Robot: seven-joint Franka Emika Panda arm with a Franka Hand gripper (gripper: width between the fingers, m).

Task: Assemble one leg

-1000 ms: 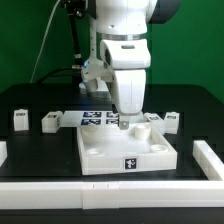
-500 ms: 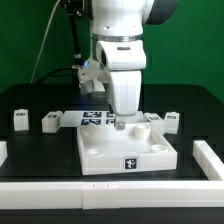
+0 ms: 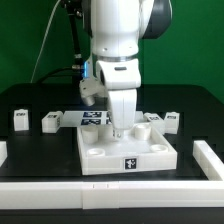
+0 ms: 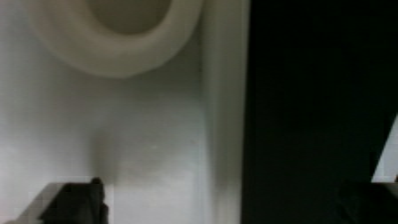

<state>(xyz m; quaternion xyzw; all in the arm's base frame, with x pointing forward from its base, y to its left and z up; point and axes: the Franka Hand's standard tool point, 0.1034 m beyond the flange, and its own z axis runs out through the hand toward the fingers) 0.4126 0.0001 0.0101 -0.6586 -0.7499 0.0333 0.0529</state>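
The white tabletop (image 3: 128,152) lies flat in the middle, tag on its front wall. My gripper (image 3: 120,129) hangs just above its far edge, left of a round white socket at the far right corner. Two legs (image 3: 18,119) (image 3: 48,121) lie on the exterior view's left and two (image 3: 172,119) on its right. In the wrist view the tabletop's wall (image 4: 160,140) and a round socket (image 4: 125,35) fill the picture. Two dark fingertips show. The jaws stand wide apart with nothing held.
The marker board (image 3: 92,118) lies behind the tabletop. A white rail (image 3: 110,190) runs along the front and up the right side (image 3: 206,155). Black table (image 4: 311,110) shows beside the tabletop wall in the wrist view.
My gripper has moved toward the exterior view's left along the tabletop's far edge and dropped a little. The parts have not moved.
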